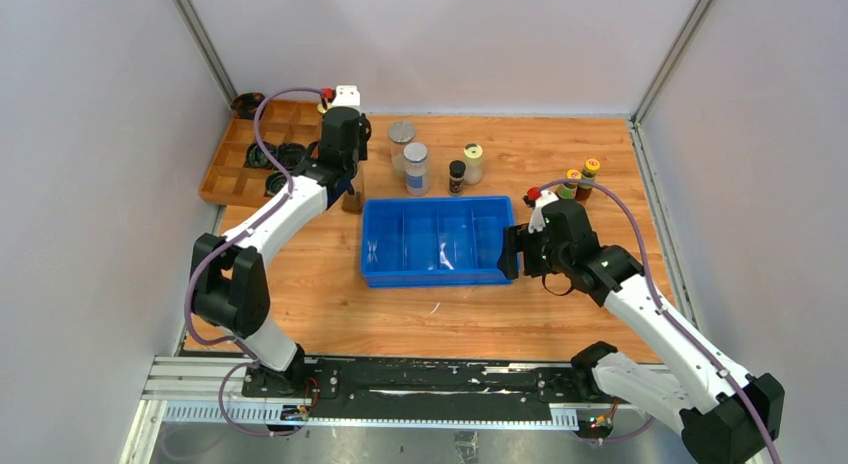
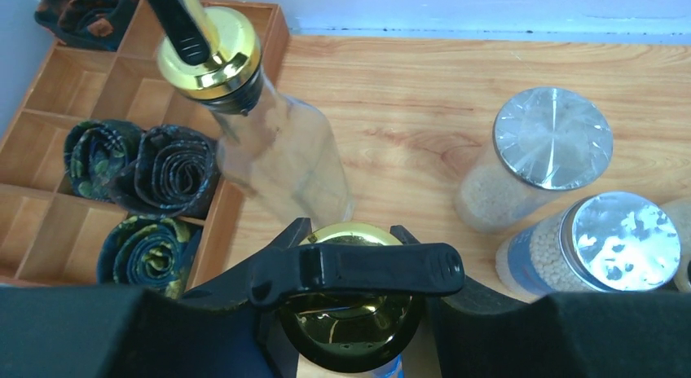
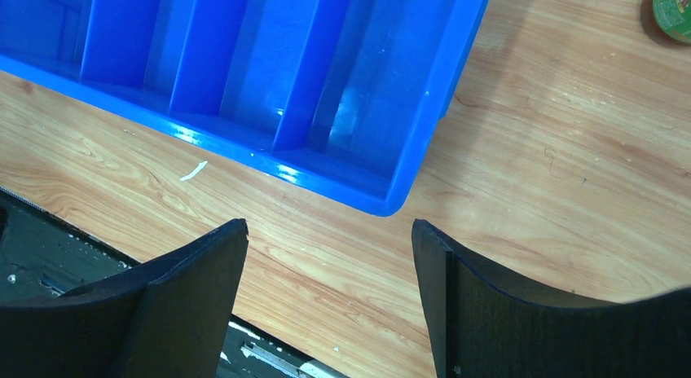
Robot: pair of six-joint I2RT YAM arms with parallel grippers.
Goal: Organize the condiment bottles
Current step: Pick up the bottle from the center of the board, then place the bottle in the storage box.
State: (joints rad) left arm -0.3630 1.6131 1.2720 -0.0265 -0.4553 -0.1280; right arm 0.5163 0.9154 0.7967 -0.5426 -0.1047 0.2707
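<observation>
My left gripper [image 1: 347,184] [image 2: 350,231] is shut on the gold cap of a gold-spouted bottle [image 2: 350,313], left of the blue bin [image 1: 437,275]; a black spout lever [image 2: 358,269] lies across the cap. A second clear gold-spouted bottle [image 2: 269,142] stands just behind it. Two silver-lidded jars [image 1: 402,136] [image 1: 416,168], a small black-capped bottle [image 1: 457,176] and a cream-lidded jar [image 1: 473,162] stand behind the bin. Two yellow-capped sauce bottles [image 1: 570,184] [image 1: 589,176] stand at the right. My right gripper [image 1: 510,252] [image 3: 330,231] is open and empty by the bin's right end.
The blue divided bin [image 3: 269,93] sits mid-table with empty compartments. A wooden divided tray [image 1: 236,164] [image 2: 49,85] with dark rolled-up cloths [image 2: 171,170] stands at the far left, close to the held bottle. Grey walls enclose the table.
</observation>
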